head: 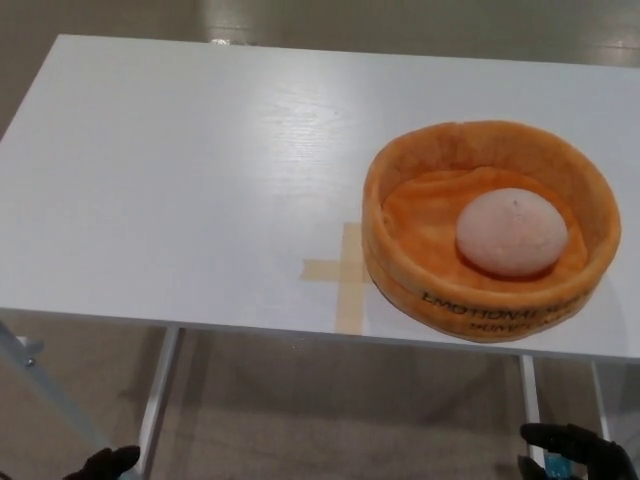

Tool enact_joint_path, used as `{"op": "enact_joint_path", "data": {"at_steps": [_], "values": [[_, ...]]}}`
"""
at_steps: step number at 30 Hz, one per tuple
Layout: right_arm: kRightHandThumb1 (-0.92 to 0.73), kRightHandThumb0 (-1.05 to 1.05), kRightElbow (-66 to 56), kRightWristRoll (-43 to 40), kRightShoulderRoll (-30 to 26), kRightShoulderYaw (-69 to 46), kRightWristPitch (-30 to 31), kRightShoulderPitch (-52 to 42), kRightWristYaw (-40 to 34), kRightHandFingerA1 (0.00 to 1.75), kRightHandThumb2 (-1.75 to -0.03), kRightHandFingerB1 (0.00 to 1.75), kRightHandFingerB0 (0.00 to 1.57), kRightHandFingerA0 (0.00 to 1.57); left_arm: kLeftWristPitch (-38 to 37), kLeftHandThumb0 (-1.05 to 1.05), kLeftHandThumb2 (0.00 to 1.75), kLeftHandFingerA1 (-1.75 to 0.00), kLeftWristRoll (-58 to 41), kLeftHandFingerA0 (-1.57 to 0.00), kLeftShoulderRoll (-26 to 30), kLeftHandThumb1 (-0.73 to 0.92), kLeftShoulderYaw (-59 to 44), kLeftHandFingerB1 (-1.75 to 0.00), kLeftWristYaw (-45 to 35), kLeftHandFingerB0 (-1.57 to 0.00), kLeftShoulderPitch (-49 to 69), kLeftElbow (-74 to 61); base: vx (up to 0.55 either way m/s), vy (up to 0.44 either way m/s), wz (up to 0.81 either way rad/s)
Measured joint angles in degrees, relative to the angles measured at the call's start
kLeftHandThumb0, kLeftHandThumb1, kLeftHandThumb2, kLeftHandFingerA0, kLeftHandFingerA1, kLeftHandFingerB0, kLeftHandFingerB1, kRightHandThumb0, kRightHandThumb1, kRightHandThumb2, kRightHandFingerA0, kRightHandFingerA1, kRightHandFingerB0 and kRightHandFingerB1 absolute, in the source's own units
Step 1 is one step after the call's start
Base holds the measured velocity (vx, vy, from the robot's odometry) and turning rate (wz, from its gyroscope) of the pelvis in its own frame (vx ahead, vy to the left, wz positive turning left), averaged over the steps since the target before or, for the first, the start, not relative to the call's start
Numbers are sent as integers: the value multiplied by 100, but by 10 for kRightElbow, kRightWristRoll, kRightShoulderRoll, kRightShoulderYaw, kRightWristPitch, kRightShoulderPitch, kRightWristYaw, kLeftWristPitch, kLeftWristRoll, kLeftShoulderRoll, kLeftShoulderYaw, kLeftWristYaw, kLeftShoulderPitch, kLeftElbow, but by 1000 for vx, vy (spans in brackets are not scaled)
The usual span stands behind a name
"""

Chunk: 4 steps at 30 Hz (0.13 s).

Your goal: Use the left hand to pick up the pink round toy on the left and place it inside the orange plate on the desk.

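The pink ball [511, 232] lies inside the orange plate [400, 268] on the white bench [180, 180], well above both hands. Left hand [105, 464] and right hand [577, 450] barely show below the bench edge; I cannot tell their fingers' state.

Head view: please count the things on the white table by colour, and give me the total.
Orange: 1, the plate
Pink: 1, the round toy, lying inside the plate
Tan: 1, the tape cross on the table
Total: 3
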<state>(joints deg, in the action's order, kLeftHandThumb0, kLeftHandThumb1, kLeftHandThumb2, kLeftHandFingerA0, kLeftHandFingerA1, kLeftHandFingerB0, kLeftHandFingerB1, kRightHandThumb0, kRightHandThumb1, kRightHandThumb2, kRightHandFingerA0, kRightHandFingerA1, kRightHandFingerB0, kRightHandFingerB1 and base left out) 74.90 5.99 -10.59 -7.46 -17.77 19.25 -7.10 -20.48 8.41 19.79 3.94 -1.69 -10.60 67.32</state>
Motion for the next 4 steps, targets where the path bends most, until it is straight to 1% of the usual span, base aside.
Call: {"op": "enact_joint_path", "data": {"at_steps": [4], "values": [[-60, -37, 0, -1, 0, -2, 0, 0, 3, 59, -57, 49, 56, 62, 2, -74, 83, 0, 4, 0, 2, 44, 6, -20, -4, -7, -4, 3, 0, 0, 0]]}}
